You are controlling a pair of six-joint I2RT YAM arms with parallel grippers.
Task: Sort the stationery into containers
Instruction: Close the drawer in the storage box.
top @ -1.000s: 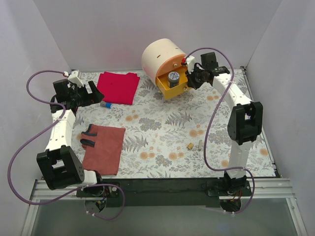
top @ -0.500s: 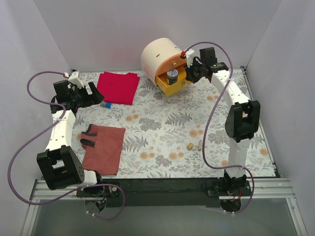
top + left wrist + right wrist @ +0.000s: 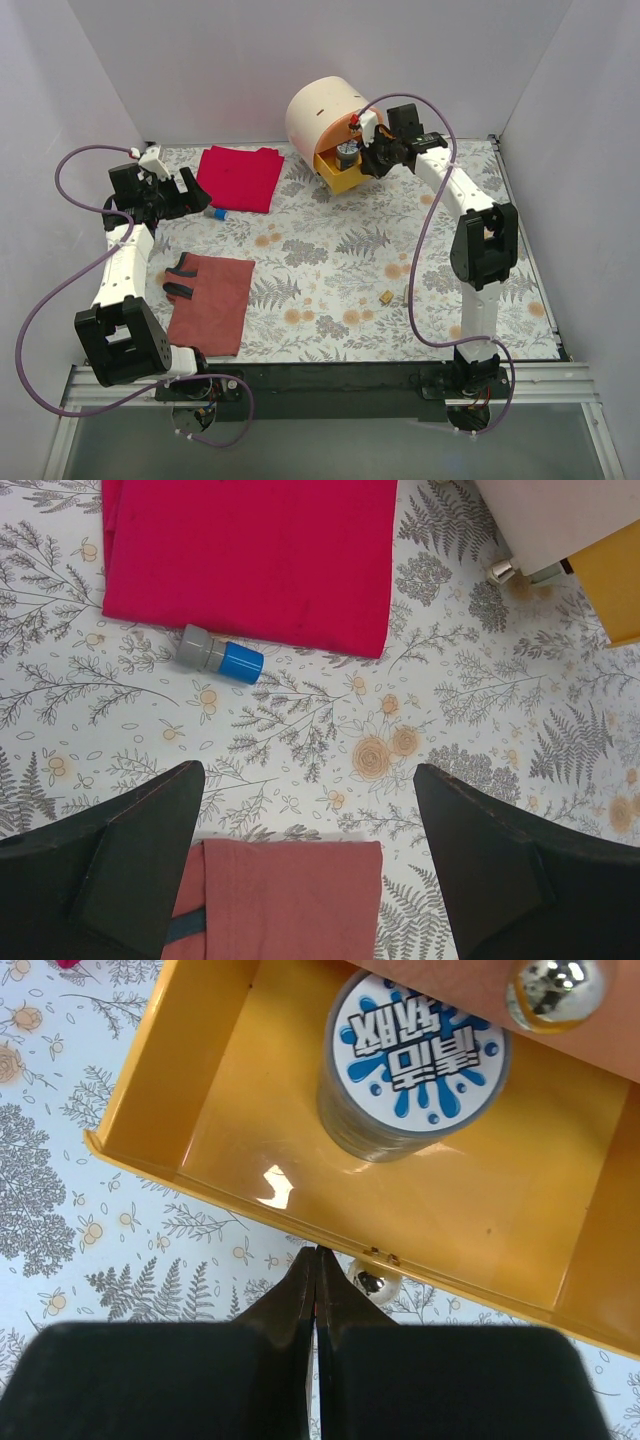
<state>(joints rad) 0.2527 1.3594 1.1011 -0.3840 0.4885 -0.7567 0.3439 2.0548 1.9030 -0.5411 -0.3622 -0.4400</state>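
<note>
The cream drum-shaped cabinet (image 3: pixel 320 115) stands at the back. Its yellow drawer (image 3: pixel 338 178) is partly out and holds the round tub with a blue-white lid, which also shows in the right wrist view (image 3: pixel 415 1060). My right gripper (image 3: pixel 368 160) is shut and empty. Its tips (image 3: pixel 317 1255) press on the front edge of the yellow drawer (image 3: pixel 250 1150), just left of its silver knob (image 3: pixel 372 1282). My left gripper (image 3: pixel 185 195) is open and empty, hovering (image 3: pixel 308 775) over the table between the two cloths. Two tiny tan blocks (image 3: pixel 385 297) lie at the front right.
A red cloth (image 3: pixel 240 177) lies at the back left with a small grey-and-blue cylinder (image 3: pixel 219 655) just below it. A rust-brown cloth (image 3: pixel 212 300) lies at the front left with a dark item on its left edge. The orange drawer's knob (image 3: pixel 552 990) hangs above the yellow drawer.
My right gripper has moved left toward the cabinet, and the yellow drawer has slid in with it. The left arm has not moved.
</note>
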